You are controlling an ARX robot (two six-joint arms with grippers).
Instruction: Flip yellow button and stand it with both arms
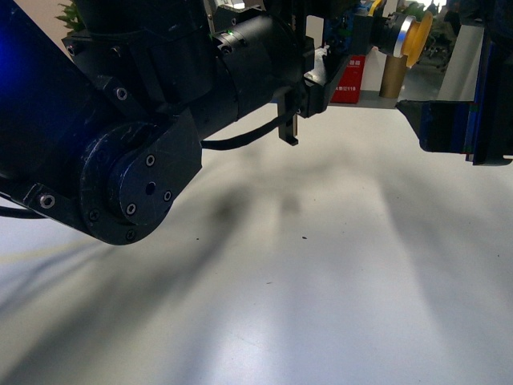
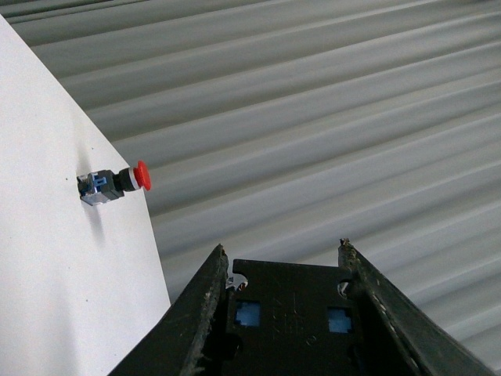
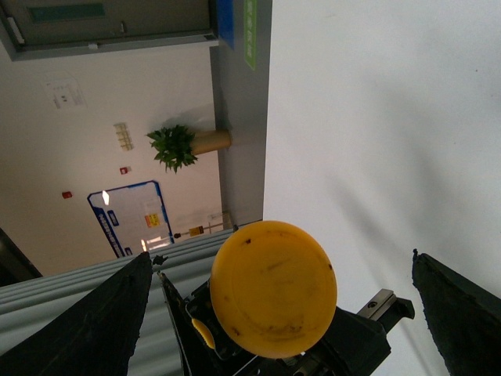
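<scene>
The yellow button is held high above the white table, its round yellow cap pointing toward my right gripper. My left gripper is shut on its body. In the left wrist view the dark block with two blue windows sits between my left gripper's fingers. In the right wrist view the yellow cap faces the camera, between my right gripper's wide-open fingers, without touching them.
A similar blue-bodied part with a red top lies on the table near its edge. A red box and a cardboard tube stand beyond the far edge. My left arm's big joint fills the left foreground.
</scene>
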